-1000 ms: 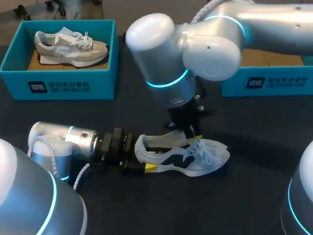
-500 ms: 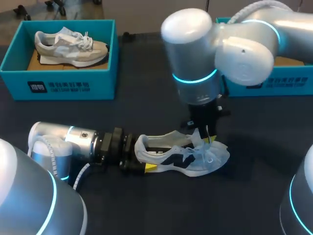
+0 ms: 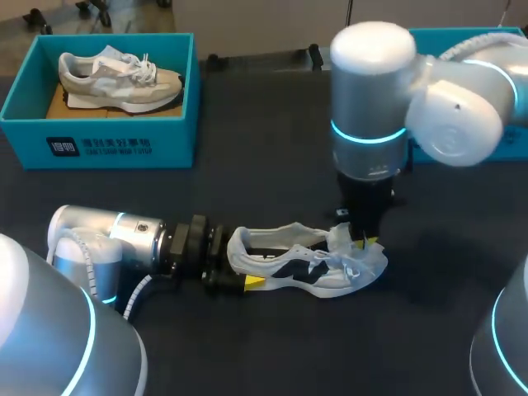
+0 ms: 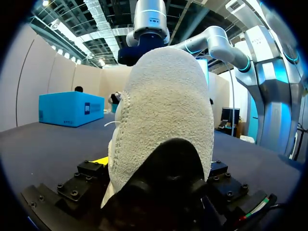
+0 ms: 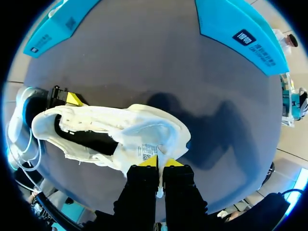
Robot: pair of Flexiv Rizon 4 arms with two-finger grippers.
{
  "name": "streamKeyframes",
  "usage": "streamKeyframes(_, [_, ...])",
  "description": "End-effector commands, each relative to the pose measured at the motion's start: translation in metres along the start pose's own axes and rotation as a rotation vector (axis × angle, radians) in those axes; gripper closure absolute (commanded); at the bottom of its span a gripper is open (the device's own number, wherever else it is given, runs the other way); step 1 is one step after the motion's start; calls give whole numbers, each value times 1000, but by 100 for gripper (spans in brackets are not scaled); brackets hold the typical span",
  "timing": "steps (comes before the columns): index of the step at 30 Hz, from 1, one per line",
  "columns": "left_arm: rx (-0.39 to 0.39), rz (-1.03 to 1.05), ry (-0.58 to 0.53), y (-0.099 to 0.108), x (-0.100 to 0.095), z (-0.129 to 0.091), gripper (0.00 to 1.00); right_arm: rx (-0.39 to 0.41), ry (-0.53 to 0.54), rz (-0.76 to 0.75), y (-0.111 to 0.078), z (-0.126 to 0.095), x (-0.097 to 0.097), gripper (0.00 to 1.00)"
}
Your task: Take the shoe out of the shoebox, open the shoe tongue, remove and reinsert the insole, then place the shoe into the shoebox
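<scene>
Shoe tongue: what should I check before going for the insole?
1. Left gripper shut on the shoe at its heel: ok.
2. Right gripper pinching the tongue: ok.
3. Tongue folded toward the toe, opening exposed: ok.
4. Shoe resting upright on the table: ok.
5. Insole visible inside: cannot tell.
6. A gripper free to take the insole: not ok, both are occupied.

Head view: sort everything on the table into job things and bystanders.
Job: white shoe; left claw and right claw, both shut on it; right-hand shoebox.
Bystanders: grey shoe; the left-hand shoebox holding it.
</scene>
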State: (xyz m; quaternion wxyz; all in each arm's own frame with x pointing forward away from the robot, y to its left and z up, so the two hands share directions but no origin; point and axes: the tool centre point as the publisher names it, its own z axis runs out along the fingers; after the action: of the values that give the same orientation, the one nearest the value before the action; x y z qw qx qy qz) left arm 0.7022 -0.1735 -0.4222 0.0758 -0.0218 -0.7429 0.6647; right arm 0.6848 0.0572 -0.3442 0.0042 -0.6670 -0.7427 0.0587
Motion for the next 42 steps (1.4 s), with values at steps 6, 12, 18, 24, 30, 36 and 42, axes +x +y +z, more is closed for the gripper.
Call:
streamKeyframes(6, [1,0,-3,1,0,1,100,-13,252,21,-11,20,-11,84])
streamKeyframes(12, [1,0,-3,1,0,1,100,-6,216,21,-17,9,-17,48])
streamKeyframes(18, [1,0,-3,1,0,1,100,-24,136,-23,-21,-24,-18,19])
streamKeyframes(24, [1,0,-3,1,0,1,100,-72,31,-112,-21,-72,-9,12])
streamKeyframes(30, [1,0,-3,1,0,1,100,-135,-102,-302,-19,-116,20,10])
streamKeyframes(36, [1,0,-3,1,0,1,100,-204,-148,-575,-16,-142,56,60])
streamKeyframes(42, [1,0,-3,1,0,1,100,-207,-161,-776,-13,-149,82,100])
